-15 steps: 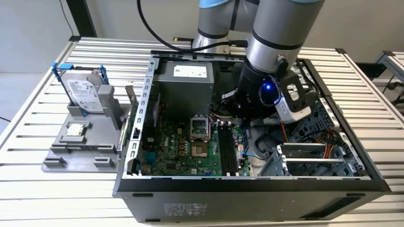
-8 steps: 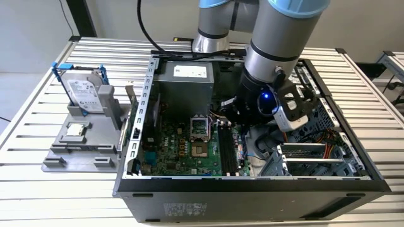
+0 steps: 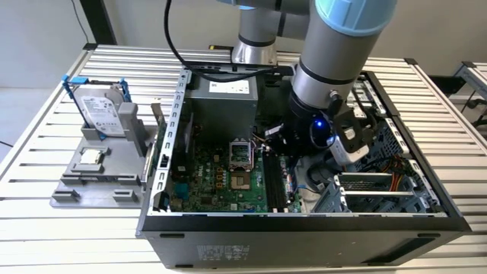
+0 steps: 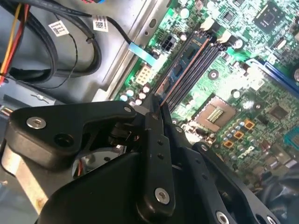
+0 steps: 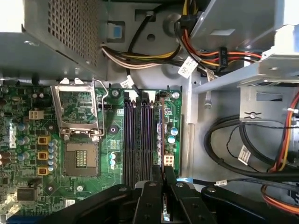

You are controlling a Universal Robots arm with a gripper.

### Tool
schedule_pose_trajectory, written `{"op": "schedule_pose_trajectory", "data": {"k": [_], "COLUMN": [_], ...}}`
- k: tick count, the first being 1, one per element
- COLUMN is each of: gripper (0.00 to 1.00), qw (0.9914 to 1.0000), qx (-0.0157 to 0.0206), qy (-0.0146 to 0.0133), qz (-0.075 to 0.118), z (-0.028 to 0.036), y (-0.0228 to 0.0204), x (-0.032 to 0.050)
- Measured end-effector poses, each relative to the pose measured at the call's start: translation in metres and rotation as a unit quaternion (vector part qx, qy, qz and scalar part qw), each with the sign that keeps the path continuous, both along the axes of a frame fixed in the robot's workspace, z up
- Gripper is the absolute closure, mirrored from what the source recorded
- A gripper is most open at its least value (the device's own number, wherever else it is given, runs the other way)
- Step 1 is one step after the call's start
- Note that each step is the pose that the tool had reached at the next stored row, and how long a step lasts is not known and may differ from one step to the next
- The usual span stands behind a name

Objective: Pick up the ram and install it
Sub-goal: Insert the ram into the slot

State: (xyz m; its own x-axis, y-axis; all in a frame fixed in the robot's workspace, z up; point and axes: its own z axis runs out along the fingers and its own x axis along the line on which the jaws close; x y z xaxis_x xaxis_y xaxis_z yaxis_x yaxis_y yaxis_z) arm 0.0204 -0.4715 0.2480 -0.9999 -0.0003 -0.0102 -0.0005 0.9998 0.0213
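The ram (image 5: 159, 135) is a thin dark stick seen edge-on, lying along the outermost of the black memory slots (image 5: 138, 140) on the green motherboard, on the side nearest the bare metal case wall. My gripper (image 5: 164, 175) is shut on its near end, with the black fingers (image 5: 170, 179) pressed against both faces. In the second wrist view the ram (image 4: 184, 63) runs away from the gripper (image 4: 156, 103) along the slots (image 4: 202, 59). In the exterior view the gripper (image 3: 283, 144) is low inside the open computer case (image 3: 304, 220), over the slots.
The empty CPU socket (image 5: 81, 158) sits beside the slots. Cable bundles (image 5: 243, 154) and a drive cage (image 3: 380, 194) crowd the other side, and the power supply (image 3: 224, 103) stands behind. Outside the case, a hard drive in a blue frame (image 3: 102, 108) stands on a grey fixture (image 3: 99, 171).
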Motion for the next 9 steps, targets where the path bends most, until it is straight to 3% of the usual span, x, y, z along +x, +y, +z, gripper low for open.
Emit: {"op": "schedule_pose_trajectory", "data": {"k": [9], "gripper": [1.0], "qw": [1.0], "qx": [-0.0002], "qy": [0.0004], "qz": [0.0], "z": [-0.0148], "y": [-0.0015], "x": [-0.0018]}}
